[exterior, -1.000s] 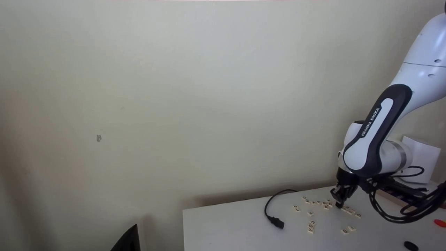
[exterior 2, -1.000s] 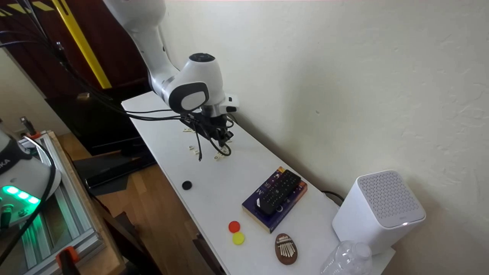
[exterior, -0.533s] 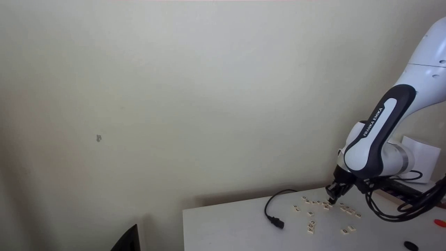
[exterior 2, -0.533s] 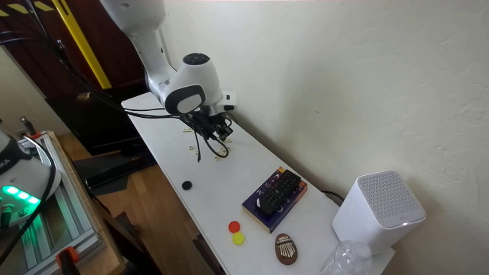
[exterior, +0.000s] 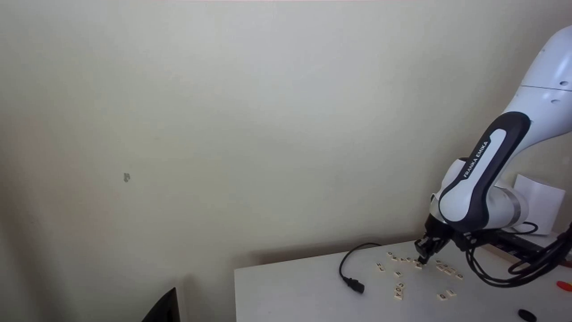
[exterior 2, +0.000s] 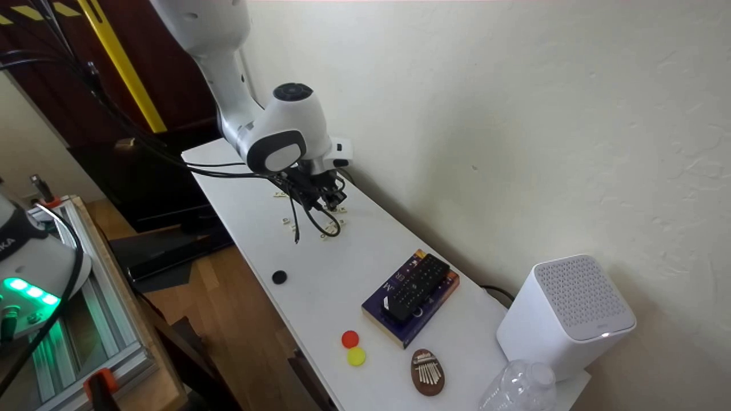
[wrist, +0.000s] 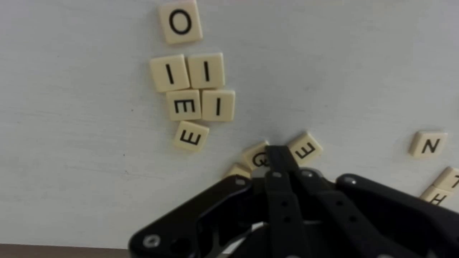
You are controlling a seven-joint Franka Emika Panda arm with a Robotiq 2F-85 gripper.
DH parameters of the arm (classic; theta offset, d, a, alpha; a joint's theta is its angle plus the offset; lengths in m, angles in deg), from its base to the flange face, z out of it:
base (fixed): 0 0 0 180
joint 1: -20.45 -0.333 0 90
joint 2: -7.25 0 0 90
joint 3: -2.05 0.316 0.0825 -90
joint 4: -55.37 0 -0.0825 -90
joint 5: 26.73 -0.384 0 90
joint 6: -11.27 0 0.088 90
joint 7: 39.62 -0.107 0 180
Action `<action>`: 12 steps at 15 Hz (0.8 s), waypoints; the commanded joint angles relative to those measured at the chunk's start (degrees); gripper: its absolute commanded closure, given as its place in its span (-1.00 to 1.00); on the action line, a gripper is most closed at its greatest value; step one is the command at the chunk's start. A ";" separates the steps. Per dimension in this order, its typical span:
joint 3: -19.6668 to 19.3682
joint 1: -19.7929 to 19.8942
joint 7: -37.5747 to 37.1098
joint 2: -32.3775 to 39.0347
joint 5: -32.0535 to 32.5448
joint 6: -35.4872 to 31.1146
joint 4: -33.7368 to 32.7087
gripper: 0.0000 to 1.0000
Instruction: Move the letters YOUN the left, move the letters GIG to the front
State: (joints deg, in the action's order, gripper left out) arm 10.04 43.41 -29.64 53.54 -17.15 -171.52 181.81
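Note:
Cream letter tiles lie scattered on the white table (exterior: 286, 290). In an exterior view, a short column reading roughly YOU, with its Y tile (exterior: 398, 296) nearest the camera, stands left of my gripper (exterior: 421, 261). Behind that column lies an N tile (exterior: 397, 274), apparently the N tile (wrist: 428, 144) at right in the wrist view. A tile like G or O (exterior: 442, 297) and an I tile (exterior: 451, 293) lie further forward. In the wrist view my gripper (wrist: 283, 154) is shut, empty, between a partly covered Q-like or G-like tile (wrist: 256, 156) and an E tile (wrist: 304, 148).
Left of my gripper in the wrist view sit an O tile (wrist: 181, 22), several I and E tiles and a half-hidden tile (wrist: 237, 170). A black plug (exterior: 354, 285) with its cable, a black disc (exterior 2: 279, 277), a book (exterior 2: 398, 278) and a white box (exterior 2: 562, 319) share the table.
In an exterior view my gripper has moved left and slightly toward the wall, from beside the right-hand tile group to the middle tiles, and stayed shut. The letter tiles show no clear shift.

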 commanded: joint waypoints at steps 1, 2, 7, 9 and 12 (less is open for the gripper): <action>0.17 0.14 0.81 1.27 -0.65 -0.45 -1.16 1.00; 0.51 0.45 0.75 1.30 -0.75 0.09 -1.24 1.00; 2.02 1.66 0.08 0.65 -1.66 3.16 -0.48 1.00; 1.89 1.22 -0.90 -0.13 -2.44 4.19 0.17 1.00; -0.21 -1.28 -4.13 -0.96 -5.53 7.49 0.35 1.00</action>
State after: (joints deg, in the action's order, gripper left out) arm 11.19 44.14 -31.30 52.97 -18.83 -168.07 181.70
